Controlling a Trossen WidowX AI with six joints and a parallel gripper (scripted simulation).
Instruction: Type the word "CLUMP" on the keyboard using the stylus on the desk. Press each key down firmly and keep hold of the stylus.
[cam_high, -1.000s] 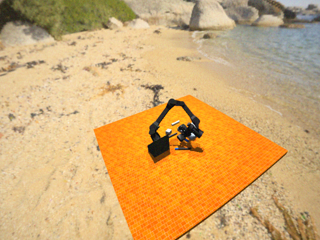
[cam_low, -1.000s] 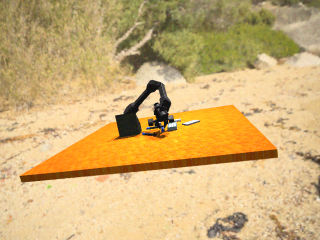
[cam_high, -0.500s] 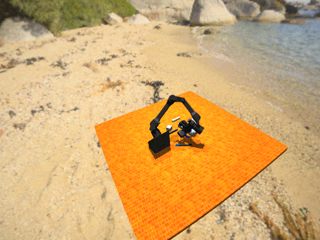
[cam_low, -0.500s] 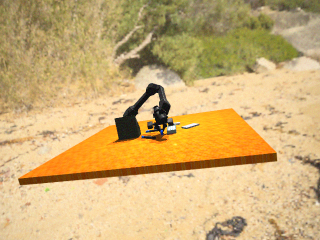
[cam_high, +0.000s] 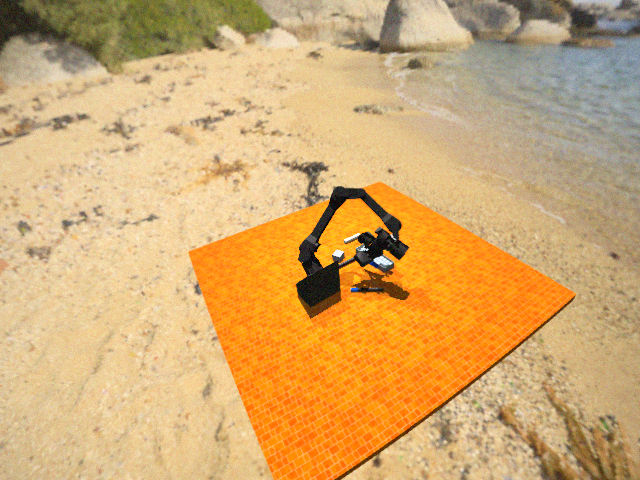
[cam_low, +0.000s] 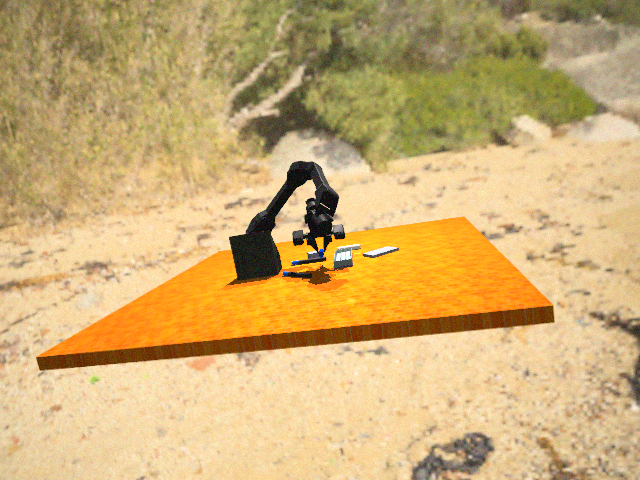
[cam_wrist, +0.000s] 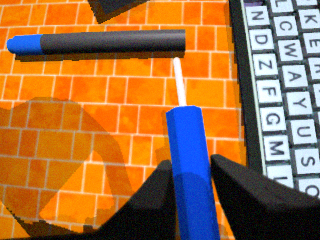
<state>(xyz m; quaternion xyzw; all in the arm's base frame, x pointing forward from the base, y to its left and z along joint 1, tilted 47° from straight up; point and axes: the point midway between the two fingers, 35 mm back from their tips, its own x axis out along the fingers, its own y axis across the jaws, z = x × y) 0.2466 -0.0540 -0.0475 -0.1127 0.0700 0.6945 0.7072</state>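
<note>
My gripper (cam_high: 370, 259) (cam_low: 320, 250) (cam_wrist: 190, 165) is shut on the blue stylus (cam_low: 321, 253) (cam_wrist: 187, 135), above the mat beside the keyboard (cam_high: 383, 262) (cam_low: 343, 256) (cam_wrist: 251, 115). In the wrist view, the stylus's thin white tip (cam_wrist: 179, 82) points away from the fingers, left of the keys and touching none. The M key (cam_wrist: 275, 151), U key (cam_wrist: 303, 131) and C key (cam_wrist: 284, 26) show there. The stylus's rear end and the keyboard's right part are out of the wrist view.
A dark pen with a blue end (cam_low: 310, 261) (cam_wrist: 112, 42) lies left of the keyboard. Another dark pen (cam_high: 367, 289) (cam_low: 305, 275) lies nearer the front. A white cube (cam_high: 338, 254), a white bar (cam_high: 352, 238) (cam_low: 381, 252) and a black box (cam_high: 317, 286) (cam_low: 253, 256) are also there.
</note>
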